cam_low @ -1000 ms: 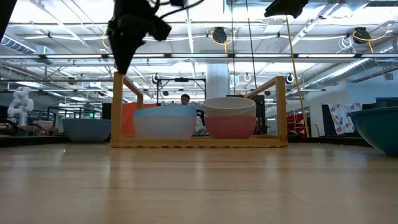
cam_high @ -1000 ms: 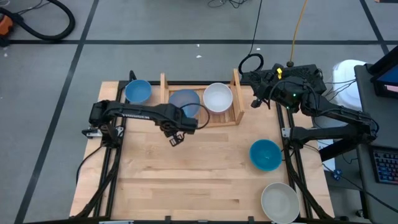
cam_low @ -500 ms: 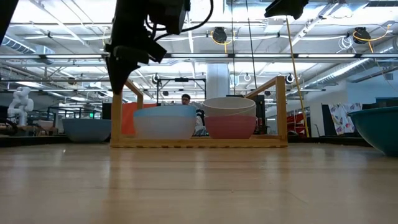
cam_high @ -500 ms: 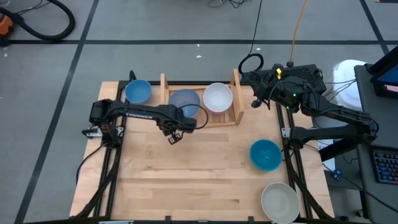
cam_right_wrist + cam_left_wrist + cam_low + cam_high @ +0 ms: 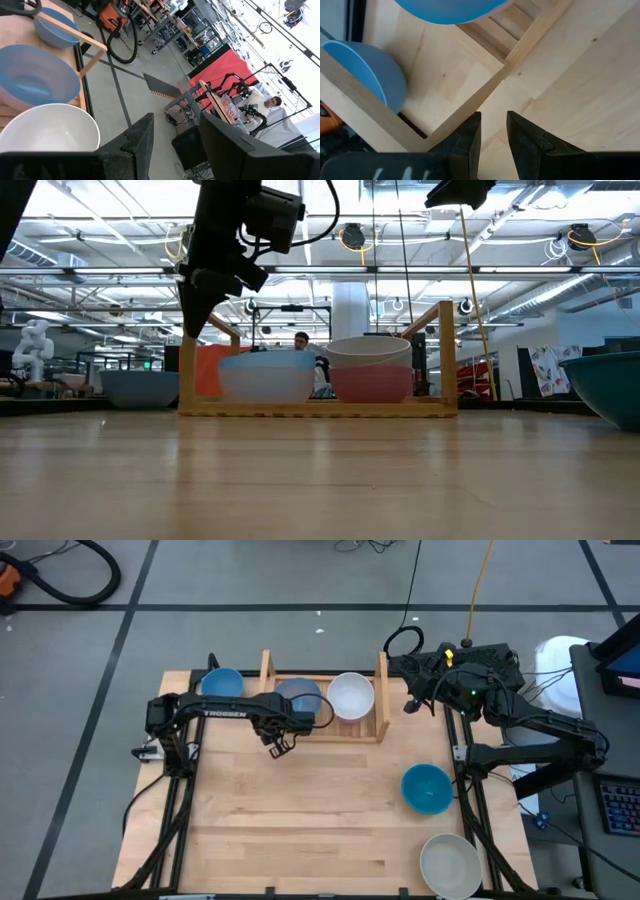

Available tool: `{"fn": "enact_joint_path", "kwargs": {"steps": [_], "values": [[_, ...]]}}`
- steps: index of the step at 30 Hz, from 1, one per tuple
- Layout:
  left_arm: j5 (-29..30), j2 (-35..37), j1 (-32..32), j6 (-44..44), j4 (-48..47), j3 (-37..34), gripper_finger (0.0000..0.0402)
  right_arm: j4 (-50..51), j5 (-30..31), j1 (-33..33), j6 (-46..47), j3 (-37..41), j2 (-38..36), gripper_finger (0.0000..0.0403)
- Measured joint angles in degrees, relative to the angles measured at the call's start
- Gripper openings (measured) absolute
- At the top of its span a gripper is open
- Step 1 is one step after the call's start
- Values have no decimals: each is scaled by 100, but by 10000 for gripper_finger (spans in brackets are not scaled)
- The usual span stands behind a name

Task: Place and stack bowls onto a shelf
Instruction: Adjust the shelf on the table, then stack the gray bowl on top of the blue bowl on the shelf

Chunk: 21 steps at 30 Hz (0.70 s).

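The left end effector [image 5: 281, 748] hangs open and empty before the shelf [image 5: 381, 690]; the blue bowl [image 5: 221, 686] could be fetched next.

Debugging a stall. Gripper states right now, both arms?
Left gripper: open, empty, above the table just in front of the shelf.
Right gripper: open, empty, parked at the shelf's right end by the white bowl.

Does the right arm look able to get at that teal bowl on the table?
Probably yes. The teal bowl sits in the open beside the right arm's base, nothing over it. The right pincer, open and empty, hovers just past the shelf's right end.
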State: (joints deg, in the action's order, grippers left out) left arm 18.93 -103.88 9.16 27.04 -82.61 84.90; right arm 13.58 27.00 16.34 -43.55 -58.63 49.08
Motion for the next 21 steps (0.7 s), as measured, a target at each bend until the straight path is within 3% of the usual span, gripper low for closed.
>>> {"fn": "enact_joint_path", "kwargs": {"steps": [7, 14, 21], "values": [[-213, 147, -159, 240, 32, 102, 99, 0, -11, -241, -87, 0, -2, 153], [-260, 898, -664, 771, 197, 291, 99, 50, 22, -881, 103, -4, -85, 153], [-195, 1819, -1206, 1627, 306, 297, 99, 1096, 1121, -1316, 271, -7, -213, 153]]}}
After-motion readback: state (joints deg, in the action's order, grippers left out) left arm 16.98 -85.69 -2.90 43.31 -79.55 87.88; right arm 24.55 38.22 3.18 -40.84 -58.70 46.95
